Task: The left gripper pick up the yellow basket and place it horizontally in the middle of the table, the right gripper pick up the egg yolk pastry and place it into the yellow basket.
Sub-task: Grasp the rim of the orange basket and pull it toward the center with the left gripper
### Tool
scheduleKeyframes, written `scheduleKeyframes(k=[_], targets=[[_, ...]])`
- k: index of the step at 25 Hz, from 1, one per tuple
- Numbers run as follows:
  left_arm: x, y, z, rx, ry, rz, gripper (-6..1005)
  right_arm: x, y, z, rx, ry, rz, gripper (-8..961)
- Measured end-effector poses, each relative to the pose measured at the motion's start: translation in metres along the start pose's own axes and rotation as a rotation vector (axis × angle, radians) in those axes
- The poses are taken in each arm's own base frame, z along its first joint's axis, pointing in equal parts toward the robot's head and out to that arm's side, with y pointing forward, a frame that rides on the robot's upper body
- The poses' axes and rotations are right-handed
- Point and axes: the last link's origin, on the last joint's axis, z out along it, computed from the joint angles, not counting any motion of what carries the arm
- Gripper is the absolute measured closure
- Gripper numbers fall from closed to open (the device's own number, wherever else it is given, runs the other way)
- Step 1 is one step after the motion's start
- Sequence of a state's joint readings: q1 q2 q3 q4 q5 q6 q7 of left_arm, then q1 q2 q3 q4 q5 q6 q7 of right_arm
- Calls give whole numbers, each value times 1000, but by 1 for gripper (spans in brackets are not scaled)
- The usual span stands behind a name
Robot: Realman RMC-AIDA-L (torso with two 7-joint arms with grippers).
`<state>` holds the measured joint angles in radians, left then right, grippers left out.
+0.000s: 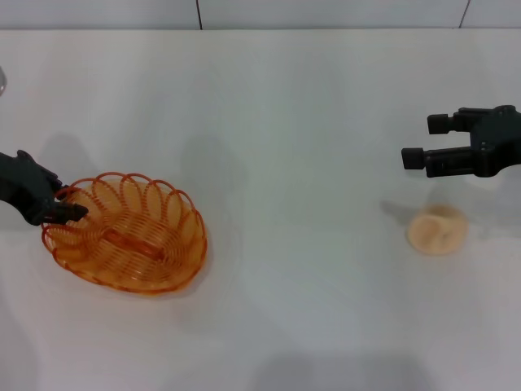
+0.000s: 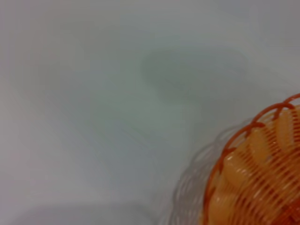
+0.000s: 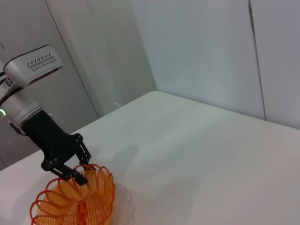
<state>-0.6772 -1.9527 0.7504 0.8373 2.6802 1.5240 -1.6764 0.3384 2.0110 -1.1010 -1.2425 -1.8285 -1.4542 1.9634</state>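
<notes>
The yellow basket (image 1: pixel 130 232) is at the left of the white table (image 1: pixel 301 114). My left gripper (image 1: pixel 65 205) is closing on its left rim. In the left wrist view the basket (image 2: pixel 262 178) casts a shadow offset from its rim, so it seems slightly raised. The right wrist view shows the same, gripper (image 3: pixel 78 172) on the basket (image 3: pixel 77 201). The egg yolk pastry (image 1: pixel 437 230) lies on the table at the right. My right gripper (image 1: pixel 422 140) is open and empty, hovering just beyond the pastry, its fingers pointing left.
A wall with panel seams (image 1: pixel 199 12) runs behind the table's far edge. Bare tabletop lies between the basket and the pastry. The left arm with its green ring light (image 3: pixel 21 98) rises behind the basket.
</notes>
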Motion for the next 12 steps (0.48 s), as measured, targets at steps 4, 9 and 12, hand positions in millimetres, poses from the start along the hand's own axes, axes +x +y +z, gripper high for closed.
scheduleKeyframes(k=[4, 9, 12], targets=[[-1, -2, 0, 13, -3, -5, 643, 0, 0, 0, 0, 0, 0, 81], [-1, -1, 1, 10, -3, -6, 716, 0, 0, 0, 1, -1, 0, 81], [-1, 0, 1, 6, -2, -7, 720, -1, -1, 0, 3, -3, -1, 81]])
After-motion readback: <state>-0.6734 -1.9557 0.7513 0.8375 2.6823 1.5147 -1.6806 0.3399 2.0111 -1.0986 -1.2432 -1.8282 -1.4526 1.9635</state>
